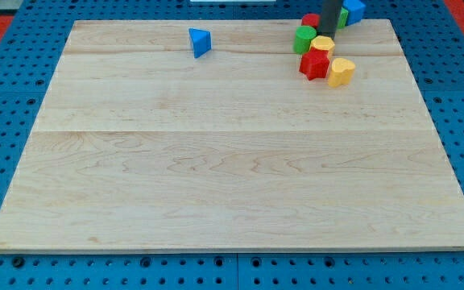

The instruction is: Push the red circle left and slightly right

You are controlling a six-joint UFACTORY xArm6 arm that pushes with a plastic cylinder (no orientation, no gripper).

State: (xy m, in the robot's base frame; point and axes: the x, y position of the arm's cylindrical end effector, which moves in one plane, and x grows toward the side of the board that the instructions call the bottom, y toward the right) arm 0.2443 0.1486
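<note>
Where the wooden board (232, 161) meets the view's top right corner, 1 cluster of small blocks is gathered around the dark rod, which enters from the view's top edge and ends at my tip (326, 32). The arm carries no pincer, so there is no opening or grasp to report. The red circle (310, 20), the task's block, lies near the board's top edge, just to the view's left of the rod and partly hidden by it; whether the tip touches it cannot be told. Directly below it stands a green block (304, 39) of rounded form. Just under the tip sits a yellow block (323, 44), its exact shape unclear, and below that a red star-like block (314, 64) touches a yellow heart-like block (341, 72) at its right. To the view's right of the rod, a second green block (342, 17) shows only as a sliver, and a blue block (354, 9) sits at the board's far edge, partly cut off by the view's top. Well apart from this cluster, toward the view's top centre-left, a blue triangle (200, 42) stands alone. The board rests on a blue perforated surface (6, 121).
</note>
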